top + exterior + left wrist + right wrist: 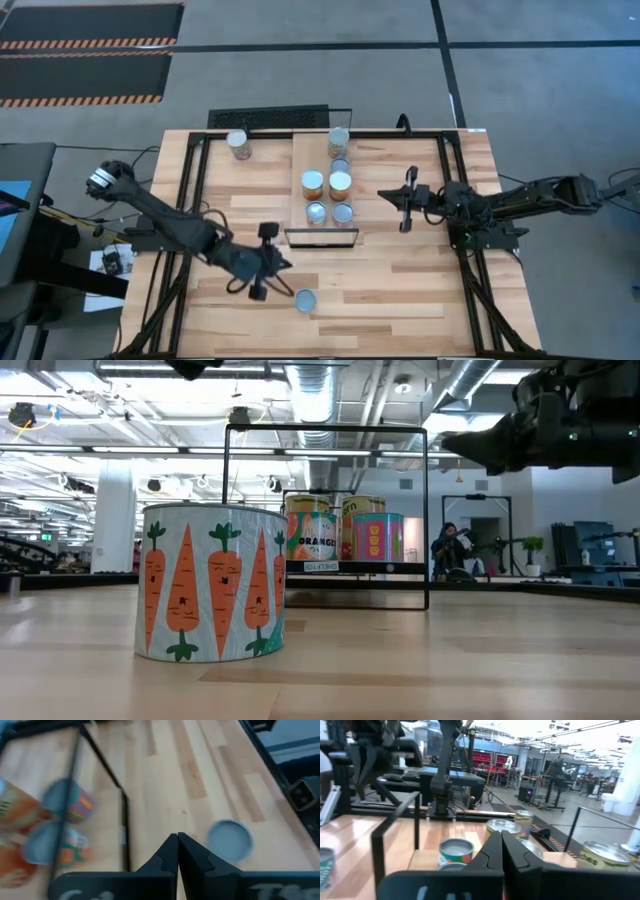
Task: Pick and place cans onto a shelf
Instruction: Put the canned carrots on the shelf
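Note:
The shelf (325,228) is a light-wood plank on a thin black frame at the table's middle, and several cans stand on it, among them two with orange sides (313,183). One can (238,144) stands on the table at the far left. A carrot-label can (305,300) stands near the front edge; it shows close in the low view (212,582) and in the left wrist view (230,839). My left gripper (288,265) is shut and empty, just left of and behind that can. My right gripper (383,195) is shut and empty, right of the shelf.
Black frame rails (195,200) run along the table's left and right sides (455,200). The shelf's upright black frame (325,428) stands at its near end. Bare wood lies between the shelf and the front edge. A person (447,550) shows far off in the room.

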`<state>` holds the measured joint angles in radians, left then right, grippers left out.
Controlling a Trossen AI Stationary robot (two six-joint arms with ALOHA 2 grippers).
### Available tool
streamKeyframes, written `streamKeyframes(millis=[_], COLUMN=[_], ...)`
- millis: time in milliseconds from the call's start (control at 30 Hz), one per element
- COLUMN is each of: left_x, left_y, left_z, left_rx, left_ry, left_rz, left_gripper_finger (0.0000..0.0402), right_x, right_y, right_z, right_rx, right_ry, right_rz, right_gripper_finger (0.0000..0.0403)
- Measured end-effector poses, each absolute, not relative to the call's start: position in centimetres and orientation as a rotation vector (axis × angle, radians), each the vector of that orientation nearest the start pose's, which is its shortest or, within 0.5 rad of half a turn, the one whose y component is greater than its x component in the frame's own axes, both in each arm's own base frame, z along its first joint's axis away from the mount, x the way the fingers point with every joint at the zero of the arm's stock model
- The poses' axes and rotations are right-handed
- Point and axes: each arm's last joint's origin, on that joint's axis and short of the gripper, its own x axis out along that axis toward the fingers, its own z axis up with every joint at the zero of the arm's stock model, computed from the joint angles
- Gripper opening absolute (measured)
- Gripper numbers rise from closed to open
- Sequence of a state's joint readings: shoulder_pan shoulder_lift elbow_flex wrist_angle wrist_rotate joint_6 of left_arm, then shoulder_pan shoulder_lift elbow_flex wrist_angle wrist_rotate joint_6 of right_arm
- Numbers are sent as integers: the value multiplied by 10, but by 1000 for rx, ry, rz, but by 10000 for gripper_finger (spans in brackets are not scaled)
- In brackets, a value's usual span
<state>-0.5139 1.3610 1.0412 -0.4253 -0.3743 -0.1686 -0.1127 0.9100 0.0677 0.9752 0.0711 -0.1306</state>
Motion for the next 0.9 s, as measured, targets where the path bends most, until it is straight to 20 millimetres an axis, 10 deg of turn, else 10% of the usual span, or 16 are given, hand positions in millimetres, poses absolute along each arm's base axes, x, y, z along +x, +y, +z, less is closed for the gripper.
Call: streamKeyframes(millis=[500,900], left_x=[285,297], left_y=[-192,-203], left_z=[195,180], left_rx=[160,247], left_ry=[828,821], left_rz=[-288,-338], left_gripper_finger=[60,92], right_x=[161,162], right_y=[-15,-15], right_z=[180,175], right_rx=[-93,-59], right_ry=[-101,-53], right_rz=[-164,-159], right_gripper_finger=[4,5])
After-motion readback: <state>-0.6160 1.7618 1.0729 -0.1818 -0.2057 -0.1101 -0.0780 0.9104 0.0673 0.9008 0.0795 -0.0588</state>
